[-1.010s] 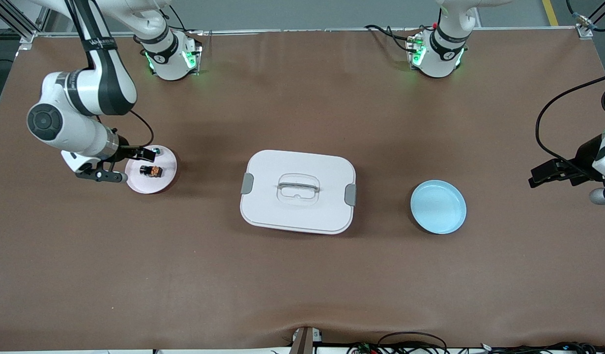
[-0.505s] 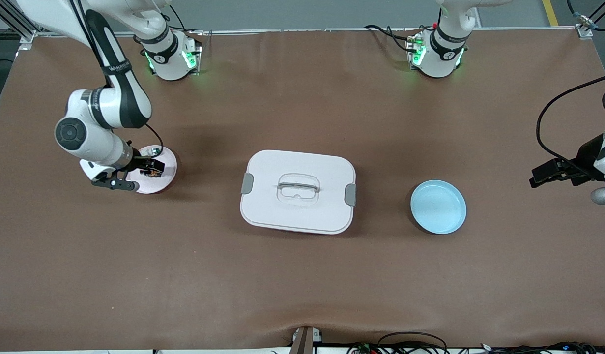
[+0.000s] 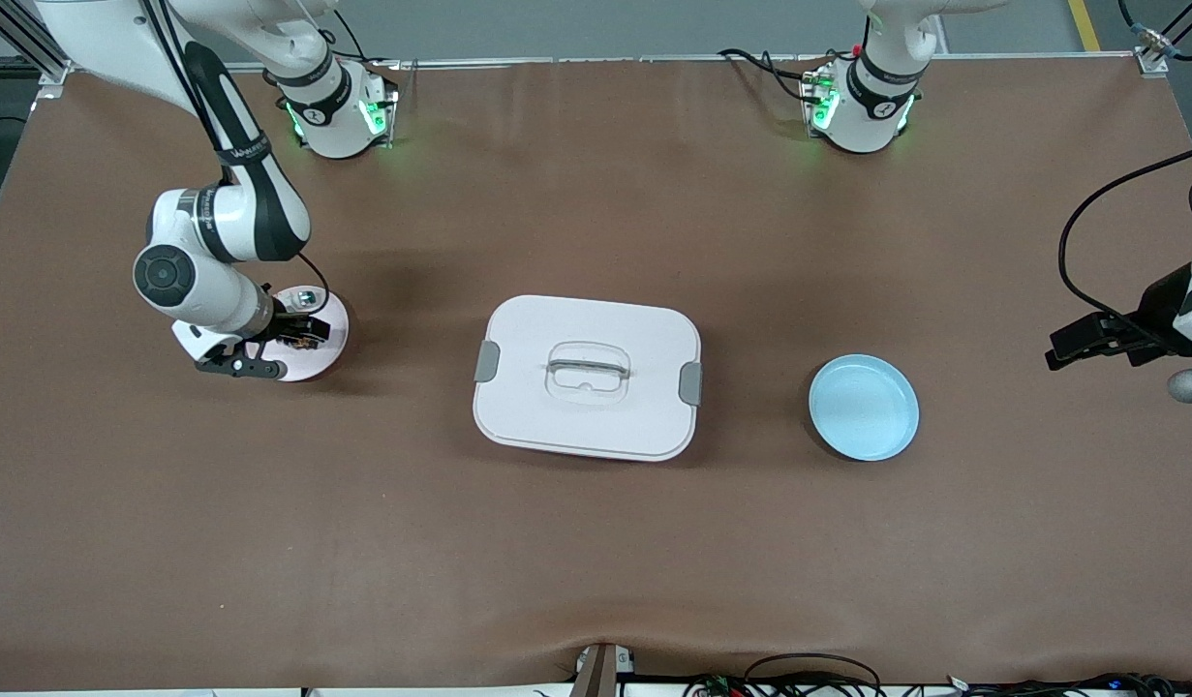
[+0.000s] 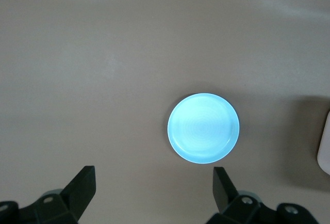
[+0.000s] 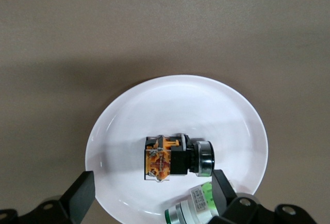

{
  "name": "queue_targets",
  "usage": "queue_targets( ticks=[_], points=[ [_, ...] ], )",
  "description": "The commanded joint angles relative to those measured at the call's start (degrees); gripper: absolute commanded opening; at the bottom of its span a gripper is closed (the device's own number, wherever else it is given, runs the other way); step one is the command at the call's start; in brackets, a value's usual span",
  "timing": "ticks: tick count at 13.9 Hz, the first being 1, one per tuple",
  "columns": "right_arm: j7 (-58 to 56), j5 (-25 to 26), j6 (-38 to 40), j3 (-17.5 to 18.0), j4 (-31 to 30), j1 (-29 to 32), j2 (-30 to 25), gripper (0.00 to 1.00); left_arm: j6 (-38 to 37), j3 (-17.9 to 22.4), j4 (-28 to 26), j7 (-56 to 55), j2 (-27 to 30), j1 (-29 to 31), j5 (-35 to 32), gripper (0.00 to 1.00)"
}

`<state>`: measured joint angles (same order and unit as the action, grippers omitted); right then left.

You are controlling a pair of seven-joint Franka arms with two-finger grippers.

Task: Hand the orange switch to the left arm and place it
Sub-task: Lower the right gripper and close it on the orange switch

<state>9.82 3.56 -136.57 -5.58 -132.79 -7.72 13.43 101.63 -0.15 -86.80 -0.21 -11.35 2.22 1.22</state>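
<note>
- The large white lidded box (image 3: 587,377) sits mid-table, the round blue plate (image 3: 864,407) empty toward the left arm's end.
- The small black-and-orange switch (image 5: 172,157) lies unlifted on the round pink plate (image 5: 139,126) near the right arm's table edge.
- The right gripper (image 5: 152,198) hovers over it, jaws apart.
- The left gripper (image 4: 153,195) waits, jaws apart.
- Grasp, handover and placement remain.

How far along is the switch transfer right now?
Nothing is moved yet. The orange switch lies on the pink plate, ungrasped. In hand: the right gripper hangs over it, jaws open. Left: grasp, pass to the left gripper, which waits open near the blue plate, without touching the box.
</note>
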Motion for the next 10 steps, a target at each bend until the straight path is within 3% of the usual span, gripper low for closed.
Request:
queue_targets(
  ticks=[1,10],
  points=[
    [0.73,2.32,-4.21,0.04,-2.73,0.42,-0.08,1.00,-0.11,-0.11,0.58,0.21,0.02,0.15,0.45,1.00],
    [0.20,5.05,-8.61,0.04,-5.20,2.36,0.89,1.00,-0.11,-0.20,0.67,0.21,0.19,-0.55,0.45,1.00]
  ],
)
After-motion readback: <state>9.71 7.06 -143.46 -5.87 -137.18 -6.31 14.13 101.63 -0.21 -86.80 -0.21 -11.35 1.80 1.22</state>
